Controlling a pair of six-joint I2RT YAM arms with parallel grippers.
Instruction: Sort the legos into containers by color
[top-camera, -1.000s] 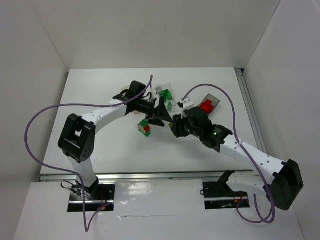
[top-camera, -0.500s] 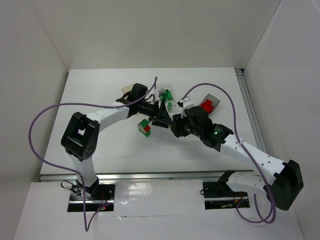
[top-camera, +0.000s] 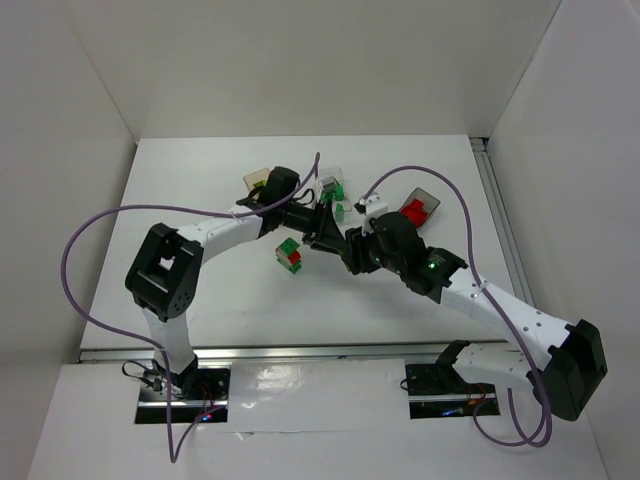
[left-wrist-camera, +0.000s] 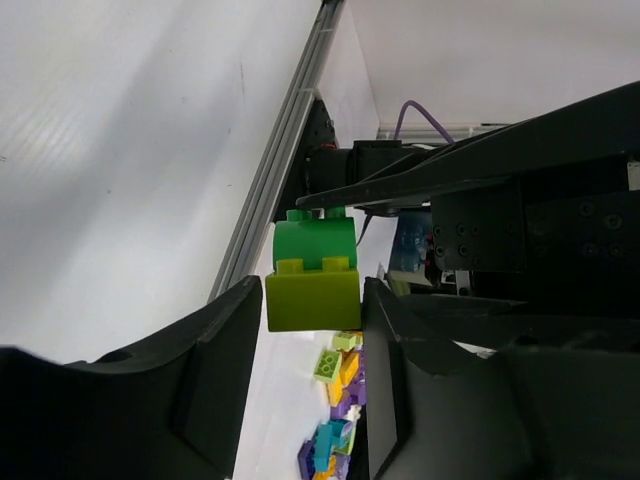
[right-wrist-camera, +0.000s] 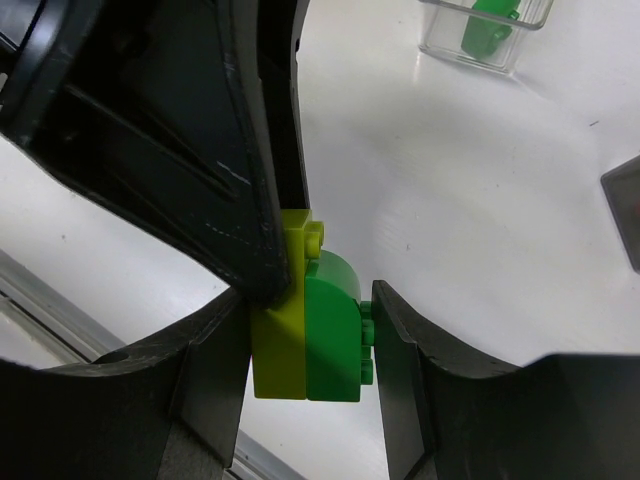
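Note:
A two-colour stack hangs above the table's middle, a green lego (right-wrist-camera: 335, 330) pressed to a yellow-green lego (right-wrist-camera: 278, 335). My right gripper (right-wrist-camera: 310, 320) is shut on the stack, one finger on each brick. My left gripper (left-wrist-camera: 312, 296) meets it head-on with its jaws closed on the yellow-green lego (left-wrist-camera: 312, 300); the green one (left-wrist-camera: 315, 240) sticks out beyond. In the top view both grippers, left (top-camera: 335, 236) and right (top-camera: 350, 250), hide the stack. The containers stand behind: an orange-tan one (top-camera: 258, 179), a clear one (top-camera: 331, 186) holding green legos, and a dark grey one (top-camera: 422, 204) holding red legos.
A red-and-green stack (top-camera: 290, 254) lies on the table just left of the grippers. The clear bin (right-wrist-camera: 487, 30) shows at the top of the right wrist view. White walls close the table on three sides, with a rail along the right edge (top-camera: 497, 215).
My left arm has reached further right toward the right gripper, and its jaws have closed from wide open onto the yellow-green lego. The right arm has held still.

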